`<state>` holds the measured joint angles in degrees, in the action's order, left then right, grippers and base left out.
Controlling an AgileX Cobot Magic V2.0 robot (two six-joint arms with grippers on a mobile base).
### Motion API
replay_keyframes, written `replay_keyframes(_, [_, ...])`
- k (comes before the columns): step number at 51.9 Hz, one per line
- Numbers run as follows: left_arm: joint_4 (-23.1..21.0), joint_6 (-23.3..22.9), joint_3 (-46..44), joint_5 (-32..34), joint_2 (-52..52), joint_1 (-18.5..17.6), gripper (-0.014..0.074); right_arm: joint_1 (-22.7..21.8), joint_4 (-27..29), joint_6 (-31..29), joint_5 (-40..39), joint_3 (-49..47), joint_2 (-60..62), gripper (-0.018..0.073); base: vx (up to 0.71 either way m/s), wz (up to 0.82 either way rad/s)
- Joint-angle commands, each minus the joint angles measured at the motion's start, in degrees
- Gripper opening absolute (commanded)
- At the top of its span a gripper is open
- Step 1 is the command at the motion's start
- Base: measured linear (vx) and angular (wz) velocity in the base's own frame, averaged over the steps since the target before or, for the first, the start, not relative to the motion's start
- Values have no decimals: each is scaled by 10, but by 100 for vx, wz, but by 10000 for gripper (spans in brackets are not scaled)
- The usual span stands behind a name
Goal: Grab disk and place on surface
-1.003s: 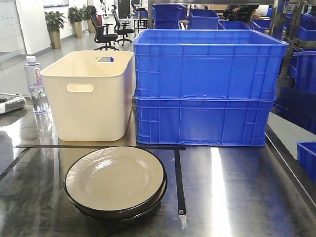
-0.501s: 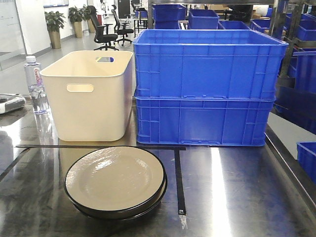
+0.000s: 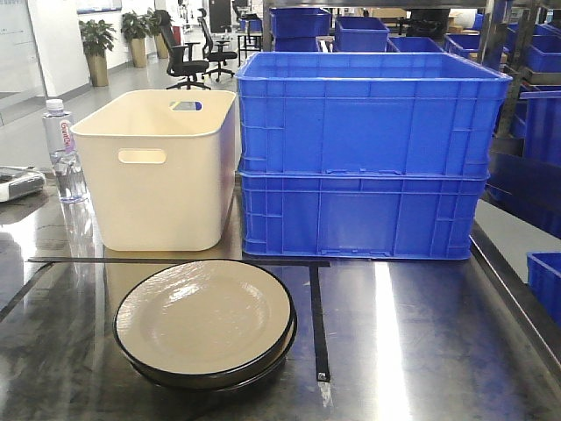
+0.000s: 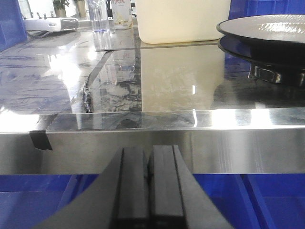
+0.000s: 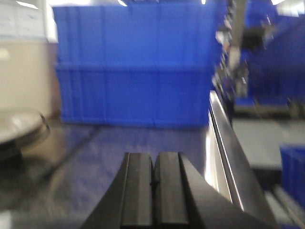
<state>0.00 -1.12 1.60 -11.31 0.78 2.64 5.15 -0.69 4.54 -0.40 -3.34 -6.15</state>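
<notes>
Resting near the surface's [image 3: 421, 342] front edge, the disk [image 3: 203, 320] sits ungrasped; left gripper [image 4: 150, 183] and right gripper [image 5: 155, 191] both clenched, empty.

A cream bin [image 3: 162, 171] stands just beside two stacked blue crates [image 3: 368, 153]; a water bottle [image 3: 63, 151] stands left, near what may be a small grey device [image 3: 19, 182].

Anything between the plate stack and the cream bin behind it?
Only a black tape line on the bare tabletop separates the plates from the cream bin, per the front view.
</notes>
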Motion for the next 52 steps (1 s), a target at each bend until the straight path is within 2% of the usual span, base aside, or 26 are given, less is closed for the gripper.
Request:
replay_keyframes(1, [0, -5, 7, 47, 7, -5, -1, -21, -7, 9, -34, 42, 49, -9, 0, 0])
replay_keyframes(4, [0, -5, 7, 47, 7, -5, -1, -18, -7, -2, -35, 65, 73, -9, 0, 0])
replay_keyframes(7, [0, -5, 7, 47, 7, -5, -1, -18, -11, -4, 12, 60, 74, -9, 0, 0])
replay_keyframes(14, [0, -5, 7, 46, 6, -5, -1, -18, -12, -2, 35, 61, 74, -9, 0, 0])
replay_keyframes(52, [0, -5, 7, 46, 6, -5, -1, -18, -12, -2, 36, 61, 74, -9, 0, 0])
